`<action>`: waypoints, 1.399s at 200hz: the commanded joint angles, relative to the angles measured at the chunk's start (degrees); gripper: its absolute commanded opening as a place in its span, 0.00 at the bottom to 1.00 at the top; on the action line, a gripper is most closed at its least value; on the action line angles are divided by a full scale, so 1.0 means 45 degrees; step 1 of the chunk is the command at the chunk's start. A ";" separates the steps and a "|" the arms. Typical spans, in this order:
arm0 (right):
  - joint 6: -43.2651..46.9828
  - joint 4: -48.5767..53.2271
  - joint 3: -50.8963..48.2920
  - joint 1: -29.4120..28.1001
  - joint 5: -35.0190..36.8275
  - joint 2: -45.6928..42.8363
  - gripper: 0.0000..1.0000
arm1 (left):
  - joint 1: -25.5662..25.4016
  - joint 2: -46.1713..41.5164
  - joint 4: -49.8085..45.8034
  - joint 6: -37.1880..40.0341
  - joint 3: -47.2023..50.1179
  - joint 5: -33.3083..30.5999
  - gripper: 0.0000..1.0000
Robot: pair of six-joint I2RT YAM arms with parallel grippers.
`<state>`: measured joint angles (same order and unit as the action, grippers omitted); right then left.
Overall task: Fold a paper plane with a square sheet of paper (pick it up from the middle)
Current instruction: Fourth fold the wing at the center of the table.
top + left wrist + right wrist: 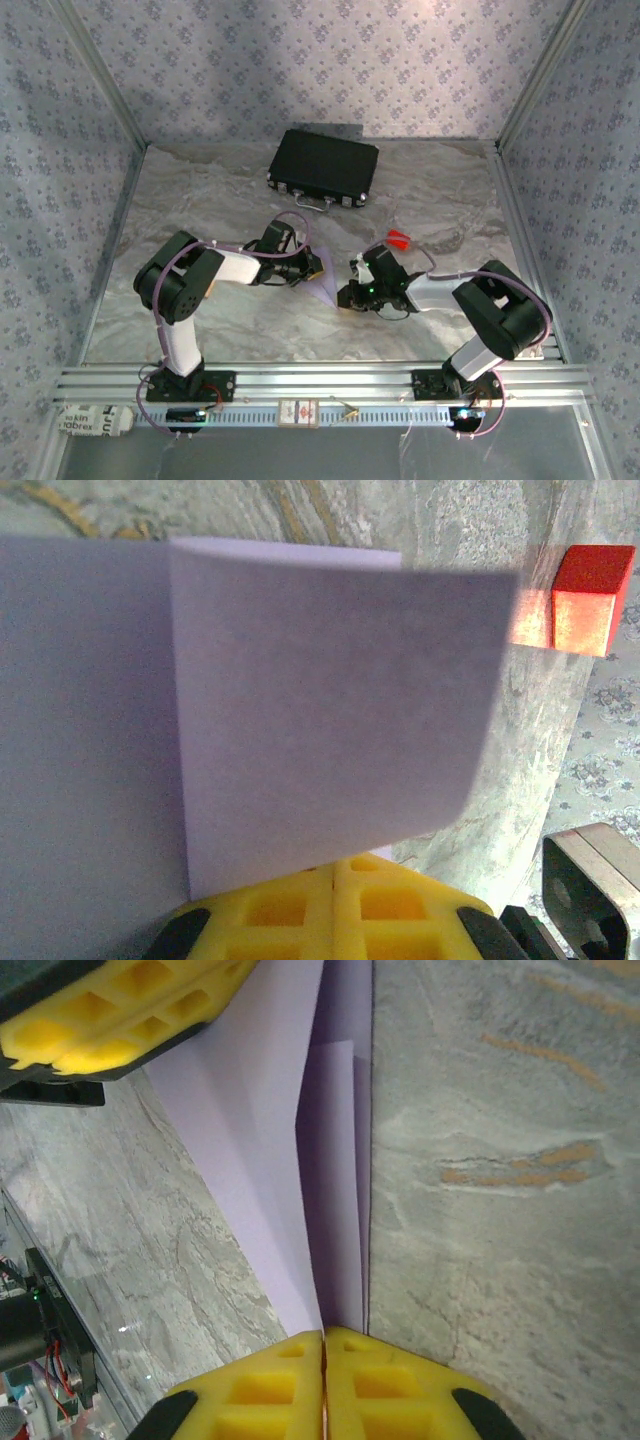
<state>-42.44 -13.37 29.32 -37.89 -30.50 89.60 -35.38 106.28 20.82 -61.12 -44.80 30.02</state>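
Note:
The square sheet of paper (326, 288) is pale lilac and partly folded into layers, held just above the table between the two arms. My left gripper (314, 266) is shut on its far upper edge. In the left wrist view the folded sheet (330, 710) rises from the closed yellow fingertips of the left gripper (338, 875). My right gripper (345, 296) is shut on the sheet's narrow near end. In the right wrist view the creased layers (260, 1130) run into the seam of the right gripper (324, 1338), with the left gripper's fingers (120, 1010) at top left.
A black case (323, 167) lies at the back centre of the marbled table. A small red block (399, 239) (590, 595) sits just behind the right gripper. Aluminium rails (320, 380) border the near edge, and patterned walls close the sides.

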 commanded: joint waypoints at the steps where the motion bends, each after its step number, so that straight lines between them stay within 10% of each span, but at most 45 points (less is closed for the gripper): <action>1: 0.0249 0.1076 -0.0397 -0.0058 -0.0153 -0.0003 0.06 | 0.0047 0.0362 -0.1177 -0.0069 0.0423 -0.0663 0.05; 110: 0.0713 0.2048 -0.0458 -0.0201 0.0769 -0.0639 0.18 | 0.0046 0.0328 -0.1068 -0.0147 0.0517 -0.0636 0.05; 280: 0.0758 0.2576 -0.0478 -0.0467 0.0940 -0.0888 0.09 | 0.0043 0.0303 -0.0933 -0.0206 0.0599 -0.0573 0.05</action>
<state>-39.57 -7.16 28.99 -39.42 -26.94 85.86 -35.42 106.28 21.58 -61.56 -44.42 30.41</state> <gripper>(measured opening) 0.111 0.057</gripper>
